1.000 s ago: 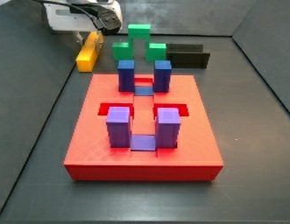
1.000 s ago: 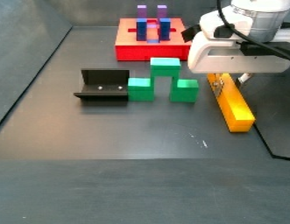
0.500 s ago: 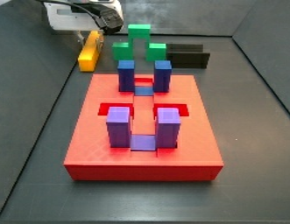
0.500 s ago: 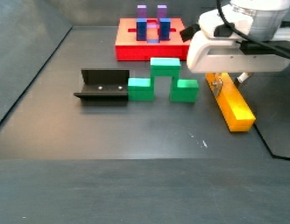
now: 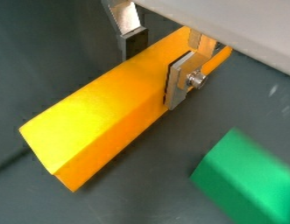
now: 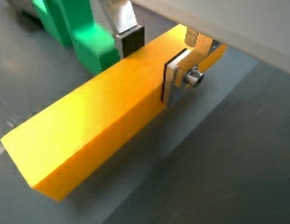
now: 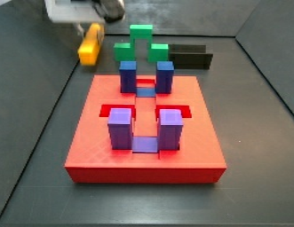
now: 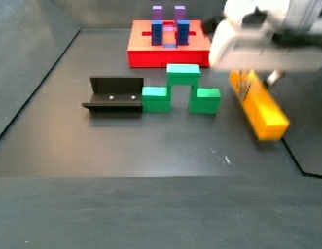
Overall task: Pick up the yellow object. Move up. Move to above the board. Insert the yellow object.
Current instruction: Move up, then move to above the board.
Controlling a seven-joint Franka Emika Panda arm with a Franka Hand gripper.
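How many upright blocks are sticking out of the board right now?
4: two blue at the board's far end, two purple nearer. Pincer holds the bar beyond it.

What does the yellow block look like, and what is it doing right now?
The yellow object is a long, plain yellow-orange bar with flat sides and sharp edges, smooth like plastic. The gripper clamps it near one end, a silver finger pressed on each long side. In a side view it looks blurred and seems lifted off the dark floor, beside the green block, away from the red board.

Gripper (image 6: 155, 55) clamps yellow object (image 6: 106, 122); green block (image 6: 82, 31) nr.
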